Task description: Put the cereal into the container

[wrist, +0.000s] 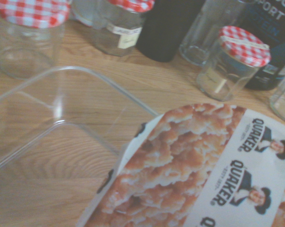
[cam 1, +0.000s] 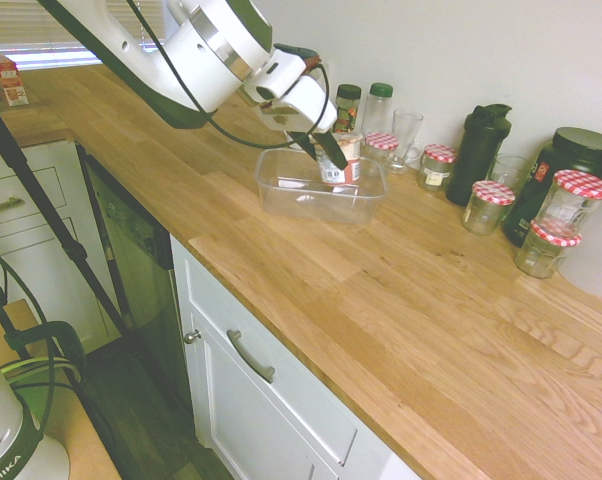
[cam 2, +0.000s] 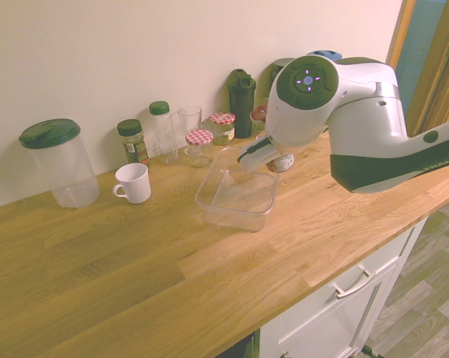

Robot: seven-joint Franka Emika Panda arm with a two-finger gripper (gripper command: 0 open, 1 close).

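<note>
holding the cereal [cam 1: 339, 160] between its dark fingers, the gripper [cam 1: 324, 152] hangs over the container [cam 1: 281, 190], and the fingers are pinched on the sides of the cup. the cup is upright and in the air, above the part of the tub that is nearer to the wall, with its base about level with the rim; whether it touches the bottom cannot be told. in the wrist view the foil lid with the quaker print fills the lower corner, and the clear rim of the container [wrist: 62, 71] runs just beside it.

the tub is clear inside, with bare floor around the cup. beyond its far rim the jars with red-checked lids [cam 2: 199, 146] stand near, and a drinking glass [cam 1: 405, 135] and two green-capped bottles [cam 1: 379, 108] are along the wall. a black shaker bottle [cam 1: 479, 152] and a dark tub with the word sport [cam 1: 566, 165] stand further along, well apart from the container.

on the other side a white mug [cam 2: 133, 183] and a big clear pitcher with green lid [cam 2: 57, 164] stand apart from the tub. the wooden countertop [cam 1: 401, 320] is bare between the tub and its front edge. under it are white cabinet drawers [cam 1: 251, 365] with metal handles. the wall [cam 2: 120, 52] behind is plain and pale.
</note>
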